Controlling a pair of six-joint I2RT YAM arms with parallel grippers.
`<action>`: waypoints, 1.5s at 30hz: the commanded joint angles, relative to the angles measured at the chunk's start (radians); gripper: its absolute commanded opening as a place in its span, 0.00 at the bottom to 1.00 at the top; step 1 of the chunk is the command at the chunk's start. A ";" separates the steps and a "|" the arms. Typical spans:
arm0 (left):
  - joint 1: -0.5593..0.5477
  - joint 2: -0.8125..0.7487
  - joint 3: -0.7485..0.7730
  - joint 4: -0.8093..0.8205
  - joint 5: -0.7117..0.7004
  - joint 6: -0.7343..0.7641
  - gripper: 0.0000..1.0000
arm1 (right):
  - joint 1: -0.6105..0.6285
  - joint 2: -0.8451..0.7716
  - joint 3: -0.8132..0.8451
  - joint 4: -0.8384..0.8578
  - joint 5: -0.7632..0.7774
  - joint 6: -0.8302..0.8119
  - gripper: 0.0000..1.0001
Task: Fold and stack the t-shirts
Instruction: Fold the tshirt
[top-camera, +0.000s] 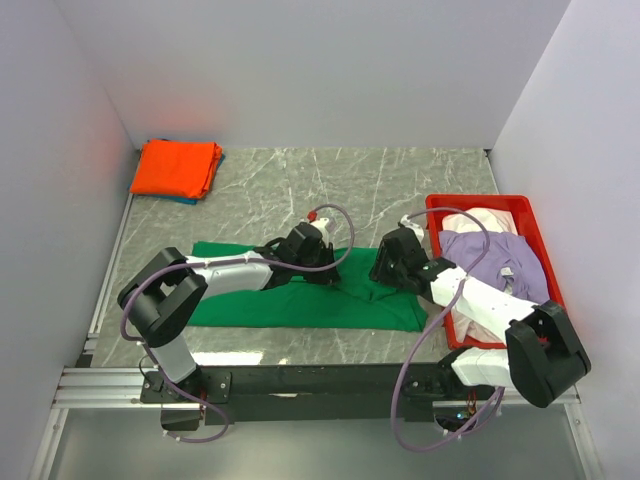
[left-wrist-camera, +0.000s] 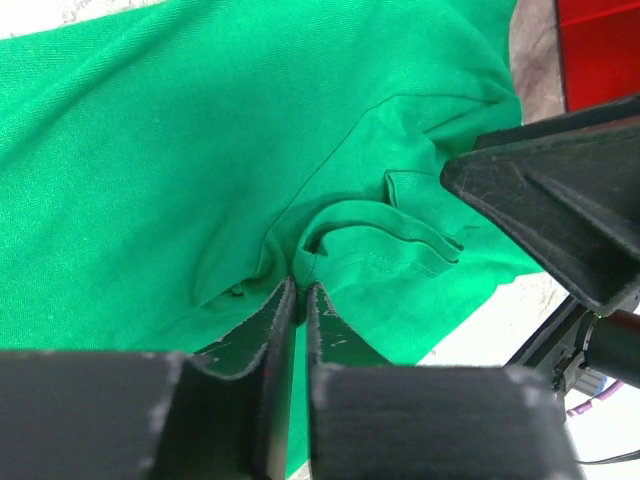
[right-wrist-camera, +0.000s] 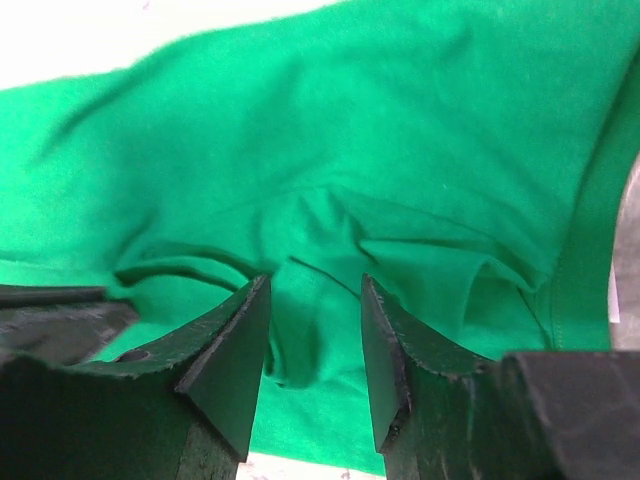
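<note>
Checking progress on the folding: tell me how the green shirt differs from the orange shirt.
The green shirt lies spread out and rumpled; the orange shirt is folded compact. The green shirt sits in the near middle; the orange shirt sits in the far left corner. Both are plain, single-coloured cloth.

left gripper: jaws pinched nearly together | right gripper: jaws apart | both tilted downward, facing each other

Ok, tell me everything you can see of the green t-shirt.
The green t-shirt is soft, bright knit cloth, lying spread lengthwise on the marble table near the arm bases, rumpled toward its right end. The left gripper pinches a fold there; the right gripper stands open over a wrinkle beside it.
</note>
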 joint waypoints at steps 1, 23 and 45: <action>-0.007 -0.033 -0.015 0.025 -0.001 0.017 0.10 | 0.005 -0.048 -0.035 0.031 0.000 0.005 0.48; -0.007 -0.108 -0.130 0.069 -0.016 0.020 0.18 | 0.005 -0.329 -0.175 -0.069 -0.023 0.055 0.47; -0.010 0.046 0.167 -0.098 -0.030 0.028 0.34 | 0.006 -0.047 -0.003 0.012 -0.001 0.012 0.43</action>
